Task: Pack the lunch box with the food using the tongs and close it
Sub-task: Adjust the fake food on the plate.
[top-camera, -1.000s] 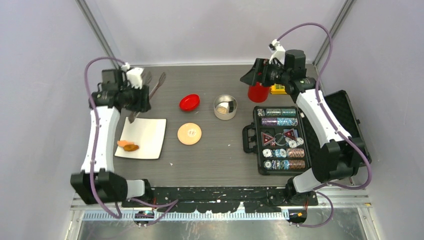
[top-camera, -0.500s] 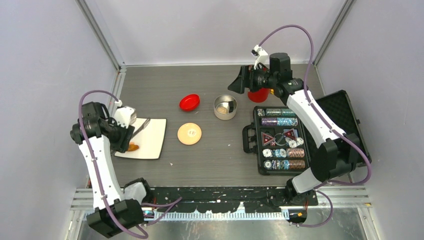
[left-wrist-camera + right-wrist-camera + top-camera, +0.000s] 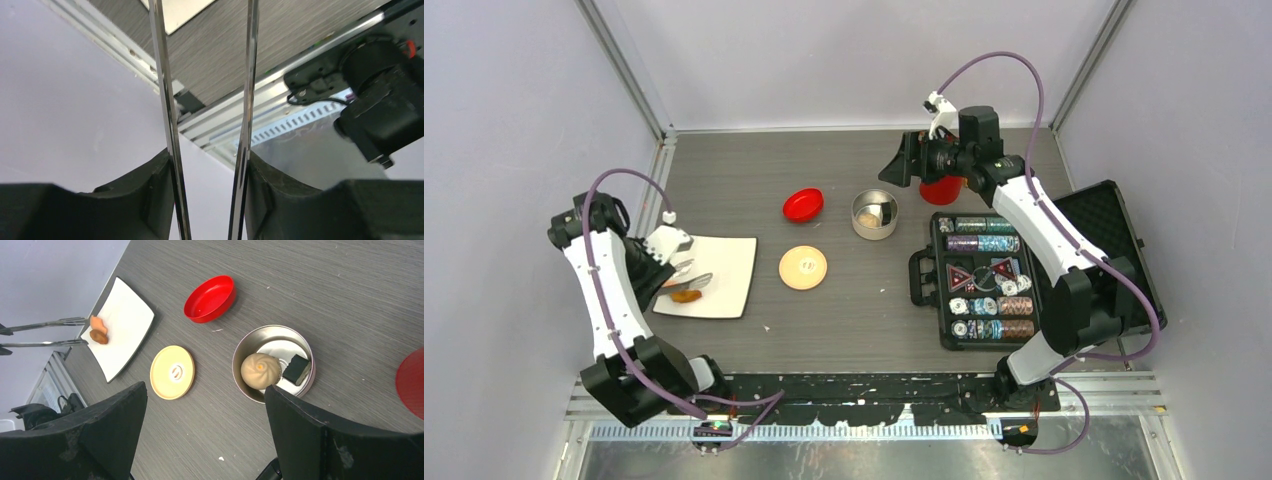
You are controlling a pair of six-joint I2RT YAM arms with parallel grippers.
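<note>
Partly packed: the lunch box (image 3: pixel 252 340), at one o'clock on the desk (image 3: pixel 350 300), holds a bun (image 3: pixel 260 371) and a dark piece (image 3: pixel 299 369), its lid (image 3: pixel 172 372) lies off at centre, the left hand (image 3: pixel 207 185) grips the tongs (image 3: pixel 50 323) straddling the food (image 3: pixel 98 332) on the nine-o'clock plate (image 3: pixel 125 325), and the right hand (image 3: pixel 205 410) gapes empty.

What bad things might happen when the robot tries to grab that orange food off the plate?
The tongs in the left claw straddle two side-by-side food pieces; squeezing may pinch one and flick the other off the white plate. The lunch box already holds a bun and a dark piece, so space looks tight.
</note>
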